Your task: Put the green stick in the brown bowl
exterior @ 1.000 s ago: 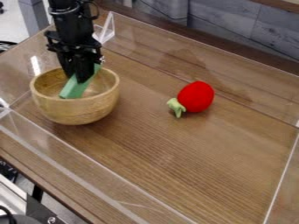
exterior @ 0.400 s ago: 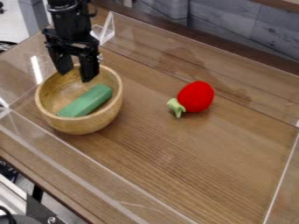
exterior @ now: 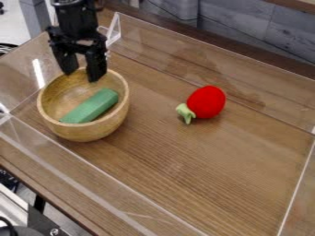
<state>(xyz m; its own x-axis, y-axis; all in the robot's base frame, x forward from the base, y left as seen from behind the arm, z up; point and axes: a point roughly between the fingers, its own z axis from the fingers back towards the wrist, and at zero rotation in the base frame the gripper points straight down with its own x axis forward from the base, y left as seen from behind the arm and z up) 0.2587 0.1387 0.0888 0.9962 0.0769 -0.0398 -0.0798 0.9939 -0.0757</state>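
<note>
The brown bowl [exterior: 81,112] sat at the frame's left with the green stick [exterior: 91,106] lying inside, its long axis running lower left to upper right, while the gripper [exterior: 79,70] hung spread and empty just above it.

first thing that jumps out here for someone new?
The black pincer hangs open over the far rim of the brown bowl at the left, with the green stick lying inside the bowl. To the right, alone on the wooden table, sits a red strawberry toy.
</note>
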